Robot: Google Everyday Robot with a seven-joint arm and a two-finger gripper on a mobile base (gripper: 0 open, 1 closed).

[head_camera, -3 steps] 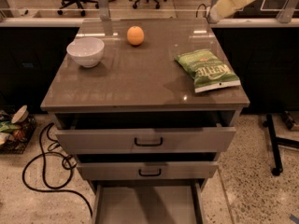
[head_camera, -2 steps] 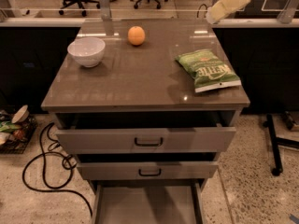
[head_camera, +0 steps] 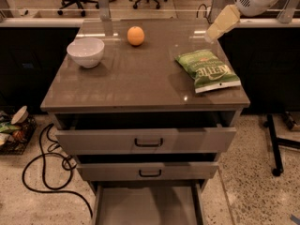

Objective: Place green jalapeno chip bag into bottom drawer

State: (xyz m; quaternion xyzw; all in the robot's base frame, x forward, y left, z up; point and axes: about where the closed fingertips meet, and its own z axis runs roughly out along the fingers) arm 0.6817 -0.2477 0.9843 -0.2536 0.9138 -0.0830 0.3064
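The green jalapeno chip bag (head_camera: 208, 70) lies flat on the right side of the brown cabinet top (head_camera: 136, 78), white lettering up. My gripper (head_camera: 218, 25) hangs in the air at the upper right, just behind and above the bag, not touching it and holding nothing. The bottom drawer (head_camera: 147, 207) is pulled out at the lower edge of the view, and its flat grey floor shows bare.
A white bowl (head_camera: 86, 52) and an orange (head_camera: 136, 35) sit at the back left of the top. Two upper drawers with black handles (head_camera: 148, 142) (head_camera: 150, 173) stand slightly open. A black cable (head_camera: 42, 172) and a basket (head_camera: 11, 130) lie on the floor at left, a stand leg (head_camera: 274, 144) at right.
My gripper has come down and a little left, closer to the chip bag. The bag, bowl, orange and drawers have not moved.
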